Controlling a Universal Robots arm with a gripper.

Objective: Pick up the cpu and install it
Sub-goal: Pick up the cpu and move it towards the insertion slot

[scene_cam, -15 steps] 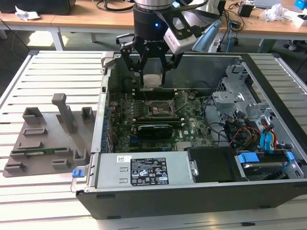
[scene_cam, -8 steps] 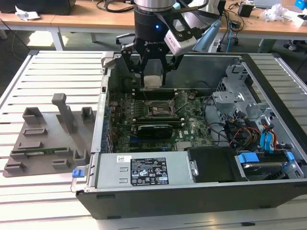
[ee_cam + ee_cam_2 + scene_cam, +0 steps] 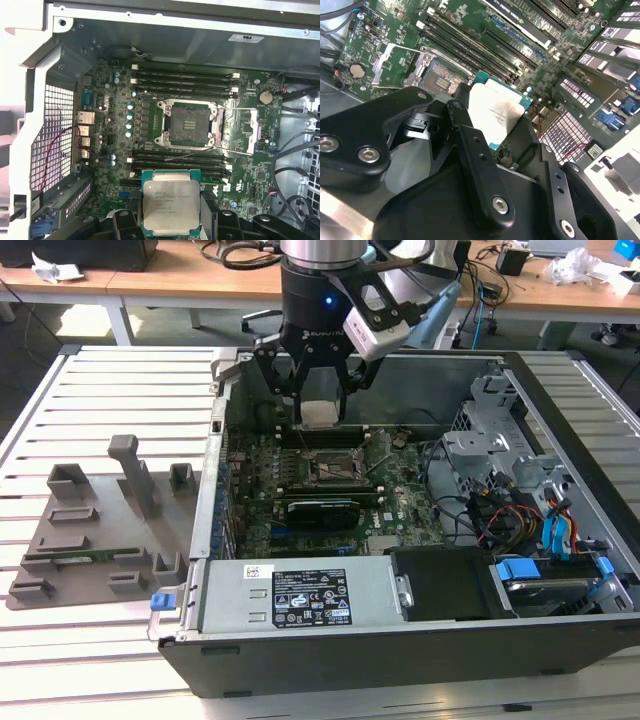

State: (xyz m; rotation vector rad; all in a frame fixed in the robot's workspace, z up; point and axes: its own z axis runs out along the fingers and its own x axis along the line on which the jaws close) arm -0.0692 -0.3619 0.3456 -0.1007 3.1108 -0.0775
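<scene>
The cpu (image 3: 320, 413), a flat square chip with a silver-grey top and green rim, hangs over the motherboard inside the open computer case. My gripper (image 3: 318, 405) is shut on it, one black finger on each side. In both wrist views the cpu (image 3: 170, 205) (image 3: 496, 115) sits between the fingers (image 3: 209, 212) (image 3: 462, 122). The dark square socket (image 3: 189, 124) (image 3: 439, 82) (image 3: 330, 472) lies open and bare below, a little ahead of the chip. Its metal load plate (image 3: 247, 132) is flipped aside.
Memory slots (image 3: 182, 80) run on both sides of the socket. A black card (image 3: 320, 510) and the power supply (image 3: 300, 600) lie nearer the front. Drive cage and cables (image 3: 520, 490) fill the exterior view's right. A grey fixture tray (image 3: 90, 530) lies outside the case.
</scene>
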